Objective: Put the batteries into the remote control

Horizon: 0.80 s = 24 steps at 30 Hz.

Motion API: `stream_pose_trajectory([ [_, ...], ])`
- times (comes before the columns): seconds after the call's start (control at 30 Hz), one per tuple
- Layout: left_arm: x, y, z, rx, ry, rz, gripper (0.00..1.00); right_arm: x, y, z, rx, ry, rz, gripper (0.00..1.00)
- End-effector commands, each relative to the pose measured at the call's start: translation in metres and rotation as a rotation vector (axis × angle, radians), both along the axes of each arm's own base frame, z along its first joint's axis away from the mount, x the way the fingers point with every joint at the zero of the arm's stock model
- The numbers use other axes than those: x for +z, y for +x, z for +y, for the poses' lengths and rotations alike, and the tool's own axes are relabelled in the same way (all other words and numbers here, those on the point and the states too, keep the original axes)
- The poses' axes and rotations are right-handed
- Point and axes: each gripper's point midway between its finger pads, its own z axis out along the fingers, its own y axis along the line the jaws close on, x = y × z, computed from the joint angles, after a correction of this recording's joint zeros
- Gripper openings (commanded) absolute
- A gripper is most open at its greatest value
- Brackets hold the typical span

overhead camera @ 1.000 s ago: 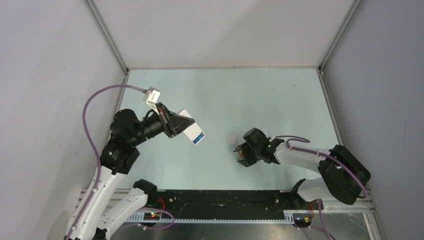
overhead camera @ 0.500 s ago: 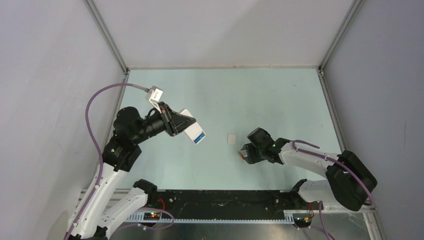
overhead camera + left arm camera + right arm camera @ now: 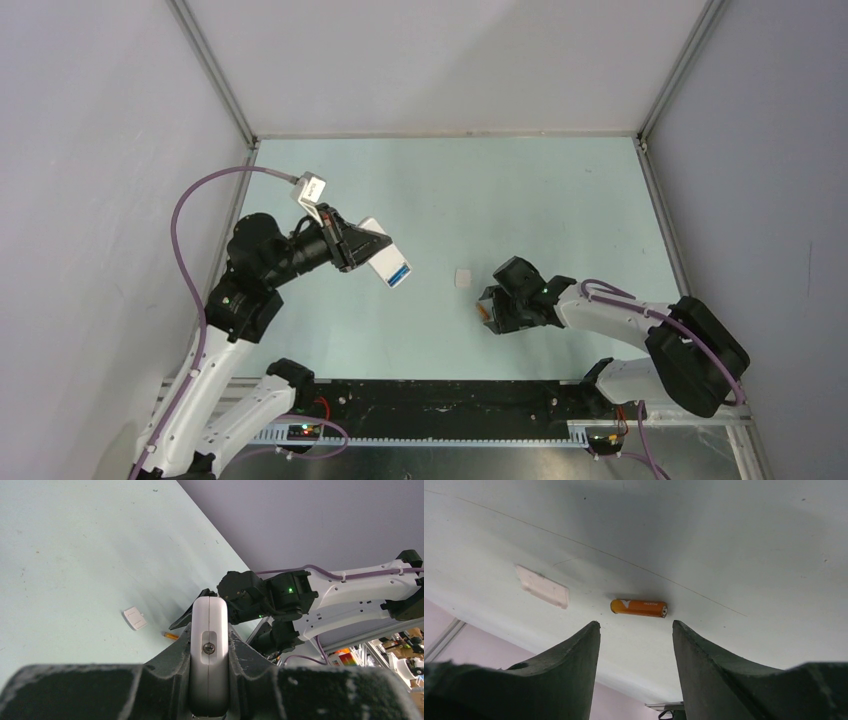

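— Anything at the left?
— Saw the left gripper point(image 3: 364, 250) clamped tight on a small white rectangular plastic remote control point(image 3: 385, 265), held clear of the pale green table point(image 3: 520, 190). Spotted a blue patch point(image 3: 398, 275) at the remote control's free end; could not make it out as a battery or otherwise.
— And towards the middle?
— Found a small flat white plastic rectangle point(image 3: 463, 278) lying on the table, well apart from the remote control. Found a slim orange cylindrical battery point(image 3: 639, 608) lying on its side near that rectangle, on the side towards the right arm point(image 3: 620, 310).
— And at the right?
— Saw the right gripper point(image 3: 636, 630) down low by the orange battery, fingers point(image 3: 569, 665) parted and gripping nothing. Saw the orange battery on the table just beyond the tips, in line with the gap
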Motion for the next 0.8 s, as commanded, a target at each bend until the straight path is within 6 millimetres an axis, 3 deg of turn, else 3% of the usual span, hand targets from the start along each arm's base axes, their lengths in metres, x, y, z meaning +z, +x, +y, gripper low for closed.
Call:
stream_pose_trajectory([
  [0.0,0.016,0.003,0.004,0.022,-0.020,-0.066,0.00,-0.004,0.002,-0.009,-0.167,0.015,0.060,0.59],
  [0.27,0.018,0.003,0.006,0.032,-0.019,-0.080,0.00,-0.014,0.007,-0.028,-0.271,-0.034,0.090,0.52],
  [0.5,0.018,0.005,0.005,0.031,-0.015,-0.081,0.00,-0.024,0.007,-0.028,-0.274,-0.047,0.111,0.51],
  [0.77,0.015,0.007,0.006,0.037,-0.009,-0.076,0.00,-0.020,0.011,-0.022,-0.250,-0.048,0.111,0.59],
])
